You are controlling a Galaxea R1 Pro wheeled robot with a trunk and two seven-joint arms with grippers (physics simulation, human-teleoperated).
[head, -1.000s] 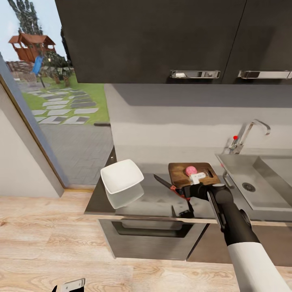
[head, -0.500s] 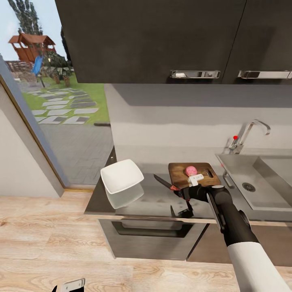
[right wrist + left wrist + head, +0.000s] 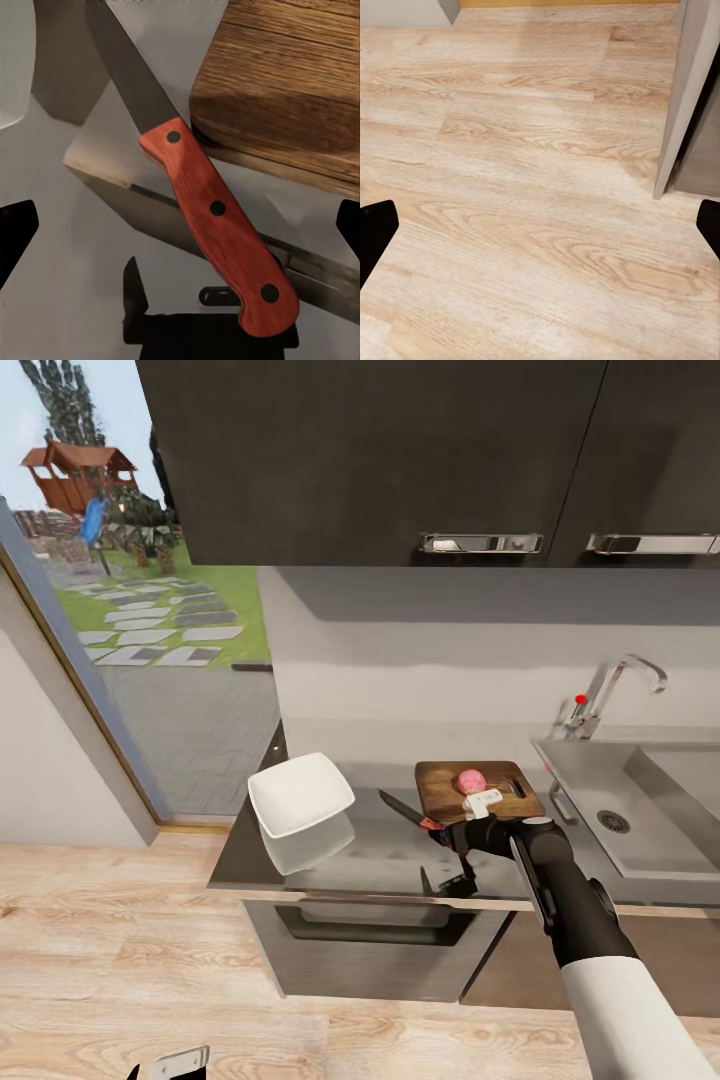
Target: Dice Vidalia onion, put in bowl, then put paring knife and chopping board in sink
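Right gripper (image 3: 452,832) hovered low over the glossy grey countertop (image 3: 380,855) at centre frame in the head view, fingers spread wide apart, their black tips at the far left and right edges of the right wrist view, nothing clamped between. Paring knife (image 3: 202,191) lay flat between those tips: red handle with three dark rivets, thin dark pointed blade slanting toward the upper left of the wrist frame. Handle lay against the rounded corner of the chopping board (image 3: 292,97), brown wood with clear grain. In the head view, knife (image 3: 405,810) just left of the board (image 3: 475,788), blade tip pointing up-left toward the bowl (image 3: 300,797). Vidalia onion (image 3: 470,779), small pinkish round bulb, sat whole on the board. White square bowl with flared sides stood tilted at left of centre, mirrored in the worktop. Stainless sink (image 3: 640,810) with round drain and curved chrome tap at the right edge. Left gripper (image 3: 540,225) hung over pale wood-grain floor (image 3: 525,187), black fingertips far apart and holding nothing.
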